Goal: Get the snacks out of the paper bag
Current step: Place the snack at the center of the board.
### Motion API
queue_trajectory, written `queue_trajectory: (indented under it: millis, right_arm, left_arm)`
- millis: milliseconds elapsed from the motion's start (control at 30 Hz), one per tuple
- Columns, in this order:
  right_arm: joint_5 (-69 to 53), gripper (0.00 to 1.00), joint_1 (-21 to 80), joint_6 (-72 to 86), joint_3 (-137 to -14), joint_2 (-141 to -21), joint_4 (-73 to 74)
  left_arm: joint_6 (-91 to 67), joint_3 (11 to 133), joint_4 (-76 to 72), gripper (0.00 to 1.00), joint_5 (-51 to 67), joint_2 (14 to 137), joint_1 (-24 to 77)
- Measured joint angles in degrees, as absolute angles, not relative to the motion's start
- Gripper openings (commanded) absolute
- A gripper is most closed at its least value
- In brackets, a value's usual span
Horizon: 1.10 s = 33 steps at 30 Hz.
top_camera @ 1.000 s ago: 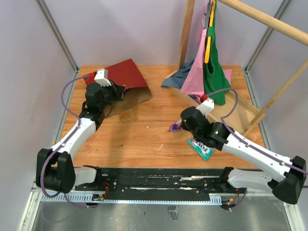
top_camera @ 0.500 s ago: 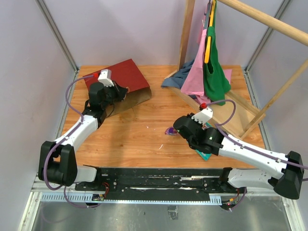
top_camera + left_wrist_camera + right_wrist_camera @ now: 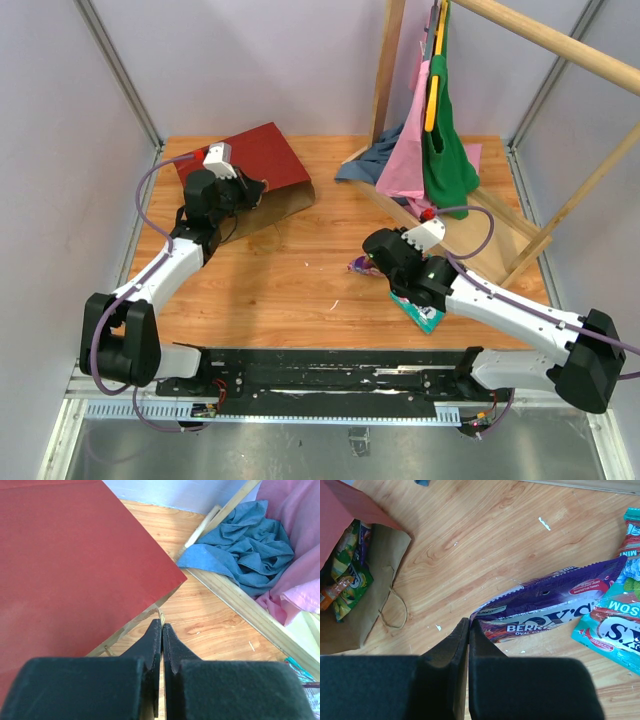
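Observation:
The dark red paper bag [image 3: 265, 160] lies on its side at the back left, mouth toward the middle. My left gripper [image 3: 250, 190] is shut on a twine handle at its mouth and holds the red face [image 3: 65, 555] raised. In the right wrist view the bag [image 3: 375, 595] shows green, orange and yellow packets [image 3: 347, 580] inside. My right gripper [image 3: 469, 622] is shut on the corner of a purple packet [image 3: 555, 602], low over the table centre [image 3: 358, 266]. A teal packet [image 3: 420, 310] lies flat beside it, also in the right wrist view [image 3: 615, 627].
A pale wooden frame [image 3: 480, 240] stands at the back right, with pink [image 3: 410, 160] and green [image 3: 445, 150] garments hanging over it and a blue cloth [image 3: 245, 545] bunched at its foot. A loose twine handle [image 3: 395, 612] lies by the bag's mouth.
My right gripper turned and sank a little with the purple packet. My left gripper shifted slightly right at the bag's mouth.

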State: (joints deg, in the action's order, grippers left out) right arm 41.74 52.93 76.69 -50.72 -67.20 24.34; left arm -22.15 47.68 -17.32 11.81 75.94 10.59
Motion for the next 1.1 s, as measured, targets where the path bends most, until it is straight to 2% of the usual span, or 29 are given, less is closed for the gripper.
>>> queue_trajectory:
  millis: [333,600,767,933,1100]
  right_arm:
    - [42.4,0.01,54.0,76.2,-50.8,-67.1,24.8]
    - [51.5,0.01,68.6,81.4,-57.8,-67.5,38.4]
    - [54.4,0.01,73.4,87.4,-60.2,-67.6,44.1]
    - [57.3,0.01,72.4,93.3,-60.2,-69.7,48.3]
    - [55.7,0.01,64.4,95.7,-60.1,-75.5,49.3]
  left_arm:
    - [-21.9,47.7,-17.0,0.01,11.6,75.9,10.6]
    - [-21.6,47.8,-16.6,0.01,11.6,75.9,10.6]
    - [-21.3,48.1,-15.7,0.01,10.7,75.9,10.6]
    - [-21.2,49.1,-14.0,0.0,9.7,76.1,10.6]
    - [-21.2,50.4,-13.7,0.01,9.7,77.6,10.6]
